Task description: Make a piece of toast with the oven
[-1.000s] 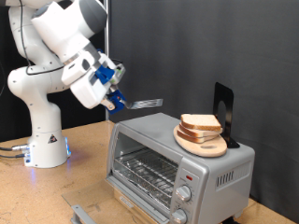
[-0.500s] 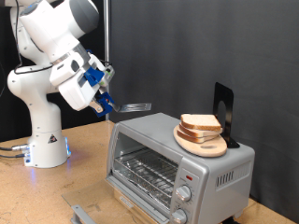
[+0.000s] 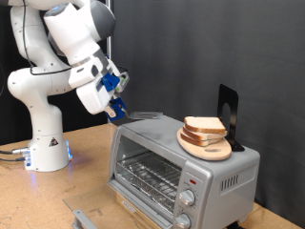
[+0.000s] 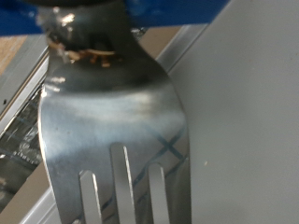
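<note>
Toast [image 3: 204, 126] rests on a round wooden plate [image 3: 205, 147] atop the oven [image 3: 181, 162], door open. Claw [image 3: 121, 108] pinches a metal spatula [image 4: 117, 112] over the oven's roof at the exterior view's left.

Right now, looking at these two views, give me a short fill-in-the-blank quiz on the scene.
1. The tool grips a metal ____.
2. The bread slices lie on a round wooden plate on ____ of the oven.
3. The oven's door is ____.
4. The wire rack holds ____ bread.

Missing words: spatula; top; open; no
</note>
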